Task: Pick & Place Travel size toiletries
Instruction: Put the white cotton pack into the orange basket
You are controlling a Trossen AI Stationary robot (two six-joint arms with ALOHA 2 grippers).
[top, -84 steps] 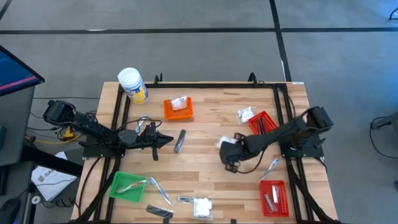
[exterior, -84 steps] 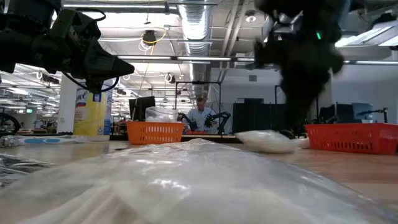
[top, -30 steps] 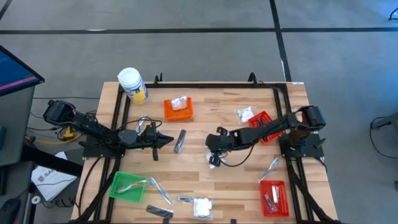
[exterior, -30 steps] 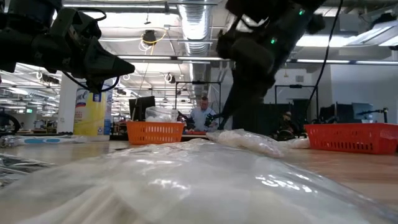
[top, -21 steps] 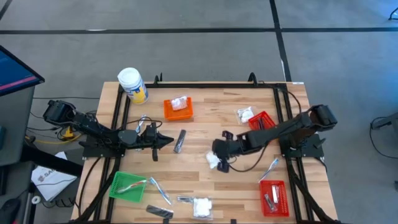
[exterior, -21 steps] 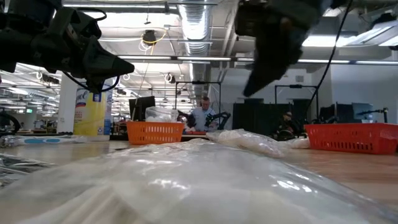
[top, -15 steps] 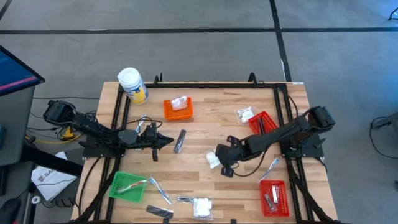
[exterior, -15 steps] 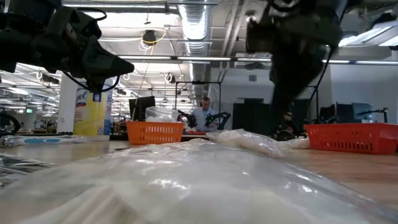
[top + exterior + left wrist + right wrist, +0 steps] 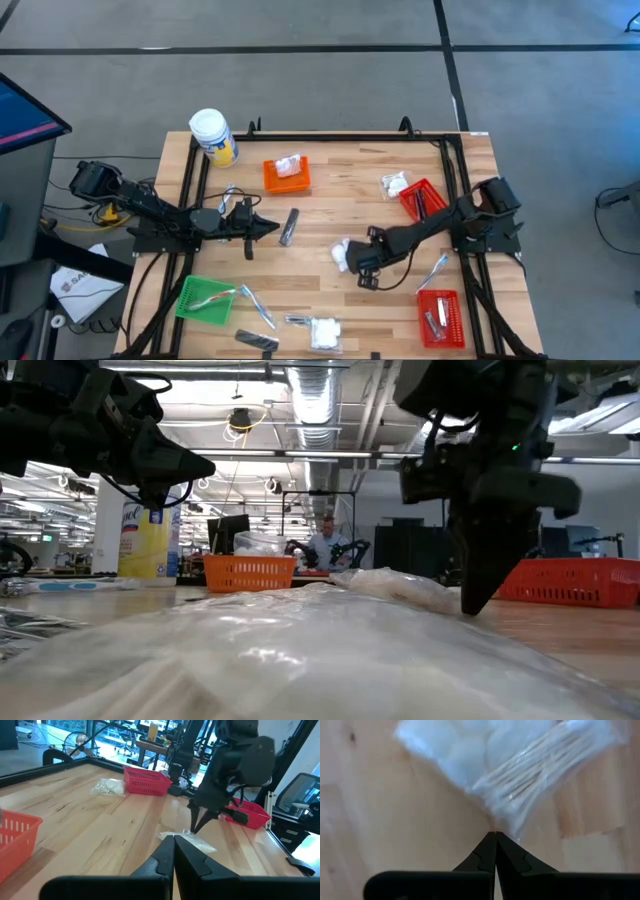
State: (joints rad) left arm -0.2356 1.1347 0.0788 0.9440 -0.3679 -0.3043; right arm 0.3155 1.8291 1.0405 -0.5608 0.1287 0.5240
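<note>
A white lumpy clear-wrapped packet (image 9: 343, 254) of cotton balls and swab sticks (image 9: 510, 760) lies flat on the table's middle. My right gripper (image 9: 355, 263) points down at its near-right edge with the fingers shut (image 9: 495, 834); the low view shows its tip down at the tabletop (image 9: 470, 608). My left gripper (image 9: 272, 228) is shut and hovers over the table's left half, next to a slim dark sachet (image 9: 290, 225) lying flat. More packets, sachets and sticks lie along the near edge. My right gripper comes from above, pointing down, with its shut fingertips (image 9: 490, 845) at the packet's clear-wrap edge (image 9: 512, 822). I cannot tell whether wrap is caught between them or they only touch it. The packet lies flat on the table.
An orange basket (image 9: 287, 175) holds a white packet. Red baskets sit far right (image 9: 422, 197) and near right (image 9: 438, 318), a green one (image 9: 205, 298) near left. The yellow-labelled jar (image 9: 213, 137) stands at the far-left corner. A white packet (image 9: 393, 184), another (image 9: 323, 332) and sticks (image 9: 434, 269) lie about.
My right gripper has moved slightly nearer from the packet's near side, tipped upright and come down until its tip is at the table beside the packet. The packet has moved toward the near-left. My left arm has kept still.
</note>
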